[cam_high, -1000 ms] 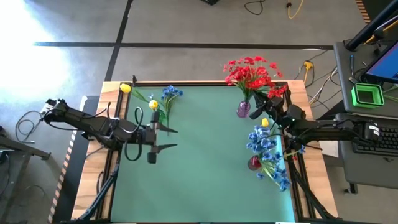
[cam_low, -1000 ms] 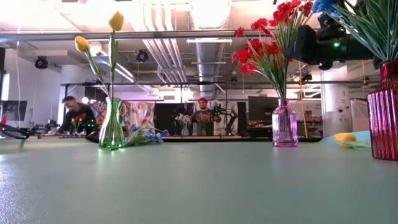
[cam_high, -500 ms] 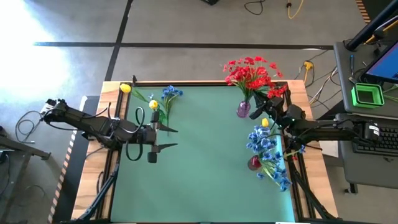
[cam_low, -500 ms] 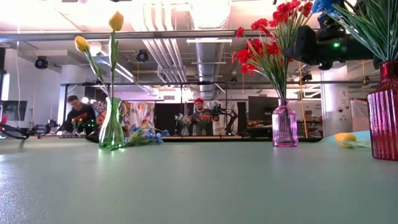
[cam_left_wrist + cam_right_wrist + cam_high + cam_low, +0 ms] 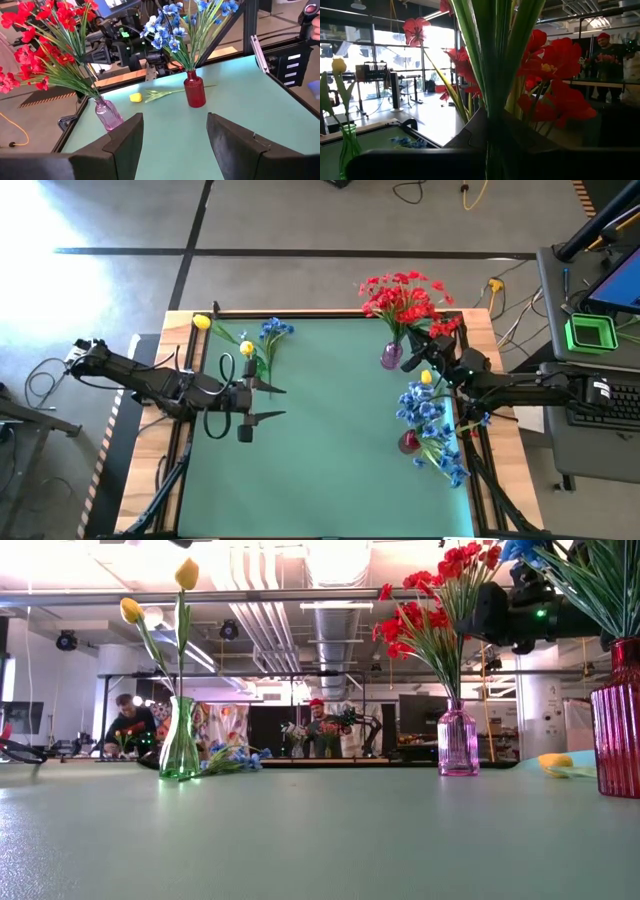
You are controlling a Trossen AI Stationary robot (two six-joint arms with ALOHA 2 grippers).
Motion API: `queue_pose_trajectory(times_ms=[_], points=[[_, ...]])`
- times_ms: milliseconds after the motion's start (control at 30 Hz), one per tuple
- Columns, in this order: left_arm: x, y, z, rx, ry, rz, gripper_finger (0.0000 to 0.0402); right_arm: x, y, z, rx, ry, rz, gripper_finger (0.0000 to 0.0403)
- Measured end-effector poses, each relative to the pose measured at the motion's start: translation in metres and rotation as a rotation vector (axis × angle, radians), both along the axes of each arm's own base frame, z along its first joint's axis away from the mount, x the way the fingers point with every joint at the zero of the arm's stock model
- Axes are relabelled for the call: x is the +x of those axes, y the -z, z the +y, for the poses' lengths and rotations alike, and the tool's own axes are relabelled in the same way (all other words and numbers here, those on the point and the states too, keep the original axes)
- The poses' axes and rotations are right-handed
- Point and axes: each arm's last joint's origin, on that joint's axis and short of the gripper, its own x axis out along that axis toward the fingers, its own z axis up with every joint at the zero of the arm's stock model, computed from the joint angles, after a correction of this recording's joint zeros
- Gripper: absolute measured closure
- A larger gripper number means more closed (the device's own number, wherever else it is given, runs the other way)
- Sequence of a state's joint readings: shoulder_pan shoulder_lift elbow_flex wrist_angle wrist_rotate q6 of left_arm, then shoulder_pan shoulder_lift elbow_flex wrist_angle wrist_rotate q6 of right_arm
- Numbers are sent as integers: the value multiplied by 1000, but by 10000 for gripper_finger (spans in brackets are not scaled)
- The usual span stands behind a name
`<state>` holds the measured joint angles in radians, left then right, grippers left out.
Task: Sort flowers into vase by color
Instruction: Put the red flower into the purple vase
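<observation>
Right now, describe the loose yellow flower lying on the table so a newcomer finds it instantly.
Start at the dark red vase holding blue flowers, on the green table. The yellow flower lies flat between it and the pink vase, the only yellow bloom not standing in a vase.

A green bin (image 5: 590, 333) and a keyboard (image 5: 606, 406) sit well behind the right gripper (image 5: 441, 348), off the table (image 5: 330, 470); 2 people (image 5: 128, 722) (image 5: 318, 726) stand far beyond.

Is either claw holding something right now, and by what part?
The right claw grips red flowers by their green stems. The left claw is open, holding nothing.
</observation>
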<state>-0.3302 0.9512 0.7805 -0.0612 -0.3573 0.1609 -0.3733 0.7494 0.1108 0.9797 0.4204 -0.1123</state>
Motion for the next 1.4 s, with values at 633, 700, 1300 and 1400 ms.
queue_pose_trajectory(times_ms=[633,700,1300,1400], points=[[0,4,0,-15,-4,16,196,0,2,0,12,-1,10,315],[0,4,0,-17,-5,18,196,1,3,0,19,-1,26,329],[0,5,0,-34,-10,24,196,2,12,-1,70,-6,97,383],[0,5,0,-34,-9,24,196,3,16,-1,87,-6,138,383]])
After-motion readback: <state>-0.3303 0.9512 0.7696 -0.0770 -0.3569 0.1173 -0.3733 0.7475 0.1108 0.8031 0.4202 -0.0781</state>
